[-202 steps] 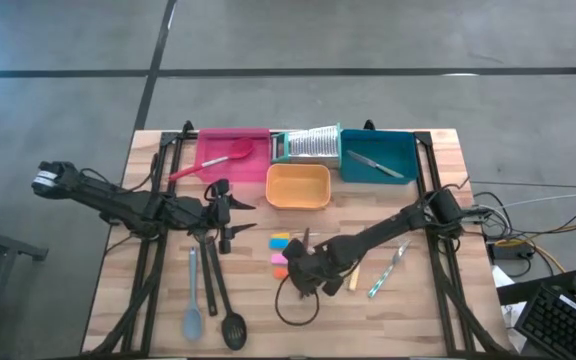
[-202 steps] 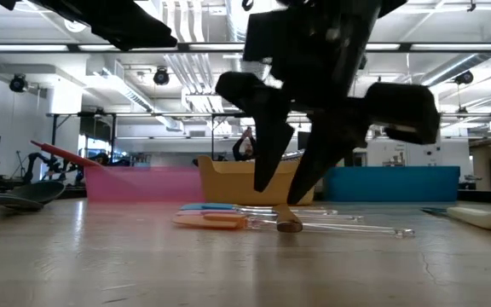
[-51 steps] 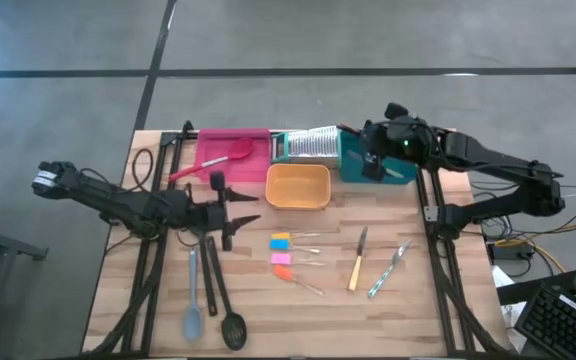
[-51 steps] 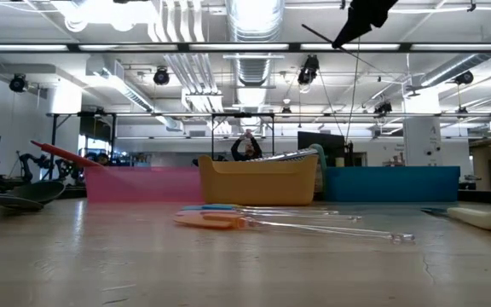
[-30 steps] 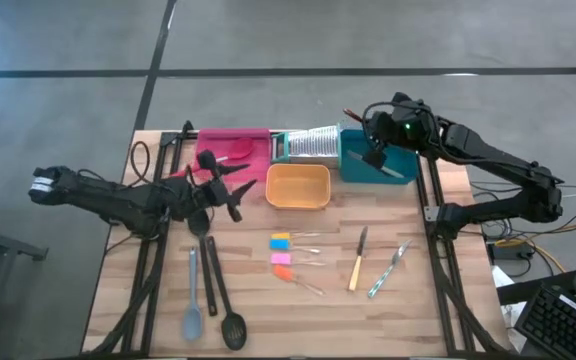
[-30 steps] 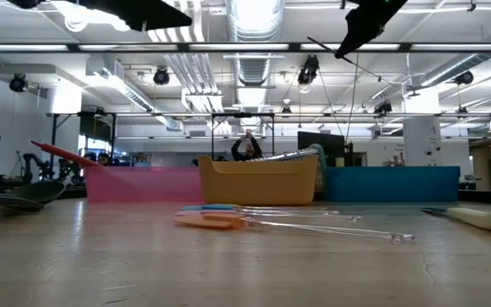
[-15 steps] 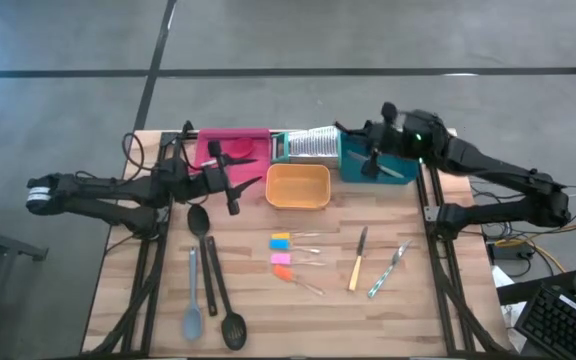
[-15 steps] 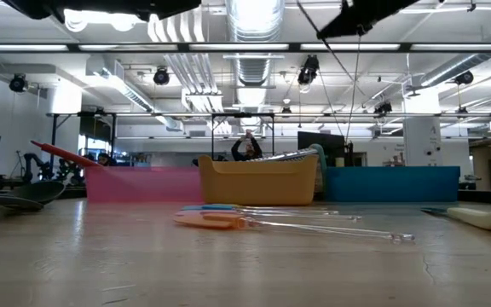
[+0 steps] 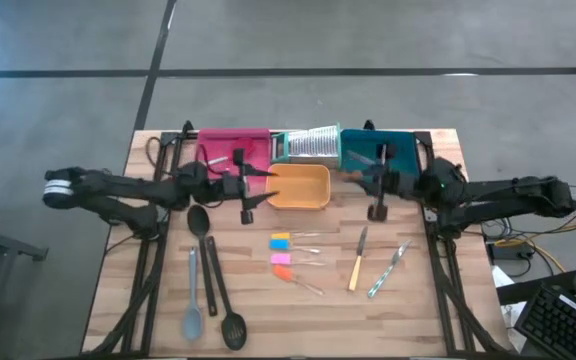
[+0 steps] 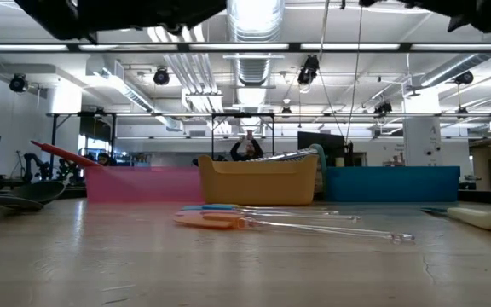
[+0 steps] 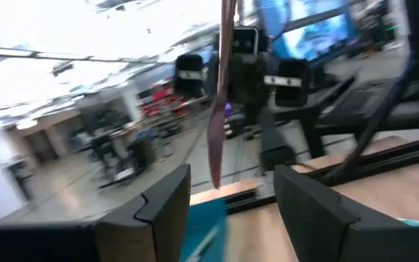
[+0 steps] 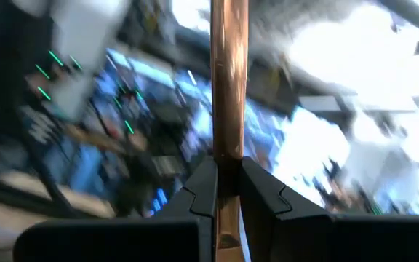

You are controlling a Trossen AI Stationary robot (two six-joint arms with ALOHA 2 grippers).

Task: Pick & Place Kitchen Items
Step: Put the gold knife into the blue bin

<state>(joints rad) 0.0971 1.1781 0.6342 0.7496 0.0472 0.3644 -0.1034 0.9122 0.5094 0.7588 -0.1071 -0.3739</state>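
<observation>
The right claw (image 9: 375, 190), raised beside the teal tray (image 9: 400, 156) toward the tabletop's (image 9: 408, 300) far right corner, clenches a wood-handled knife (image 12: 228, 87). The left claw (image 9: 248, 185), fingers spread, hangs between the pink tray (image 9: 218, 148) and orange tray (image 9: 303, 190).

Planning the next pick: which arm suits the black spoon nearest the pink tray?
Left. Its open, empty gripper hangs near the black spoon; the right gripper is beyond the orange tray, shut on a wood-coloured handle.
</observation>
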